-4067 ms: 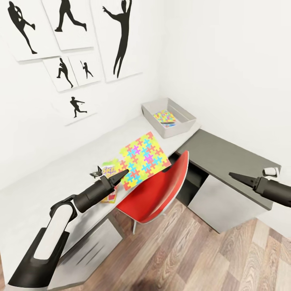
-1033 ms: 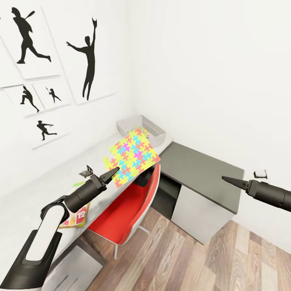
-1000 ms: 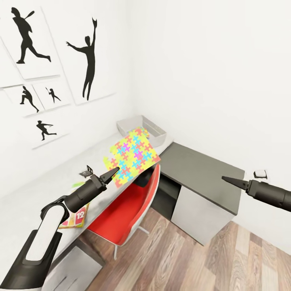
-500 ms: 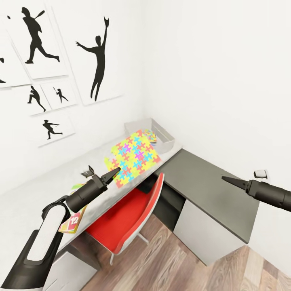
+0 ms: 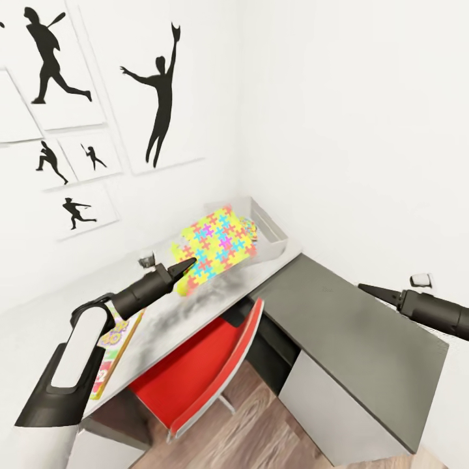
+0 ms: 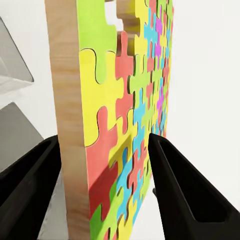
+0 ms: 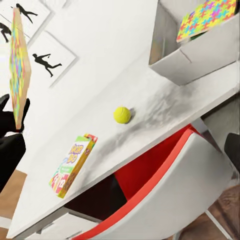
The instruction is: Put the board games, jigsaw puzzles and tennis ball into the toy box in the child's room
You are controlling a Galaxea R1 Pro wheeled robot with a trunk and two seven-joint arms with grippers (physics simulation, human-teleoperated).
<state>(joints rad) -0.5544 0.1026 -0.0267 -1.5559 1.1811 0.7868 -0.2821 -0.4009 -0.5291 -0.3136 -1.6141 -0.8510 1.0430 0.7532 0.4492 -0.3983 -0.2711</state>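
The left gripper (image 5: 187,264) is clamped on the edge of a jigsaw puzzle (image 5: 217,246), holding it upright above the worktop (image 5: 195,312) just short of the toy box (image 5: 273,236), while the right gripper (image 5: 365,288) hangs wide open beyond the worktop's dark wing.

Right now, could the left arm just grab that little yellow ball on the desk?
Probably not yet. The left pincer is shut on a jigsaw puzzle held upright above the table; it would have to drop that first. The tennis ball itself lies in the open.
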